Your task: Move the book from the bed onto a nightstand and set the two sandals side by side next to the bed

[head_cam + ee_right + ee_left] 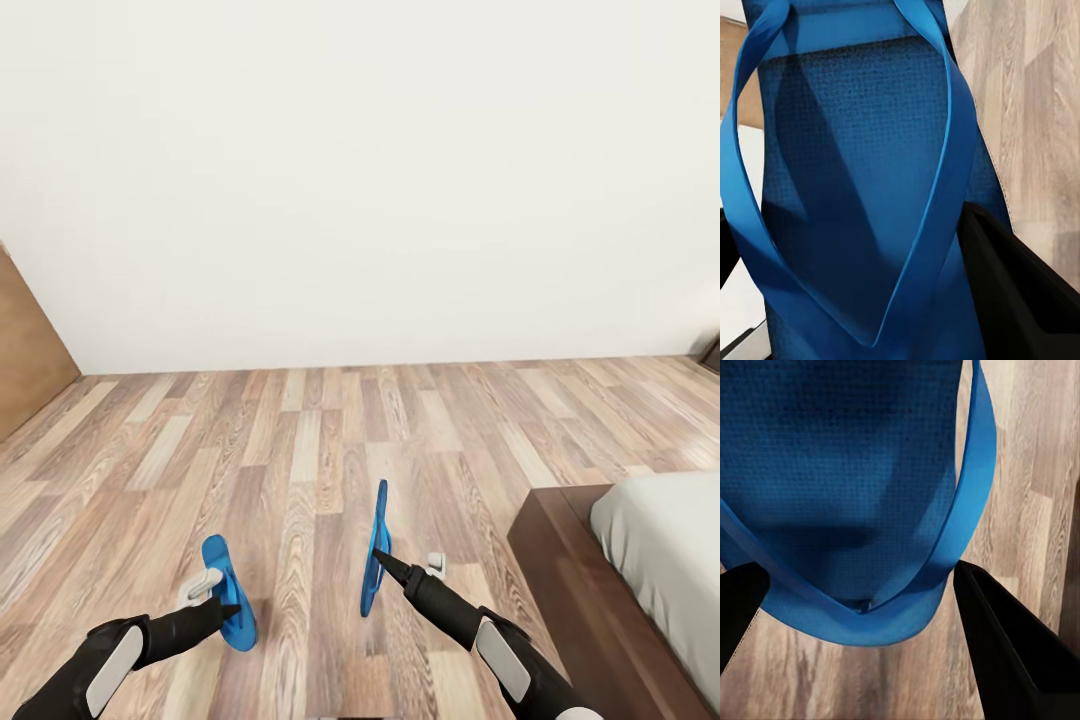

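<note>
Two blue sandals, each held off the wood-plank floor [330, 450] by one arm. Left sandal [228, 592]: clamped edgewise in the left tool [222, 592], sole tilted and turned partly toward the camera; in the left wrist view the sandal [847, 495] fills the space between the two dark fingers [1009, 652], with the thin strap looping down to its toe anchor. Right sandal [376, 548]: pinched in the right tool [385, 558], standing nearly on edge, long axis upright; the right wrist view shows its textured footbed [855, 195] and both strap arms meeting in a V beside one finger [1020, 292]. Handling, as judged: light, thin foam or rubber, flexible, not fragile; the dimpled footbed should grip well, while the strap is firm enough to carry the sole, so across the strap arms is a sound place to hold. Each hangs on edge and would need turning flat before release, or it may tip over. Surroundings: the bed [660, 560] with its dark frame lies at the robot's right, its corner near the right arm; open floor runs ahead to the white wall [360, 180], with a brown panel [25, 350] at far left. The floor strip beside the frame is free for both sandals; the frame corner is the edge to mind.
</note>
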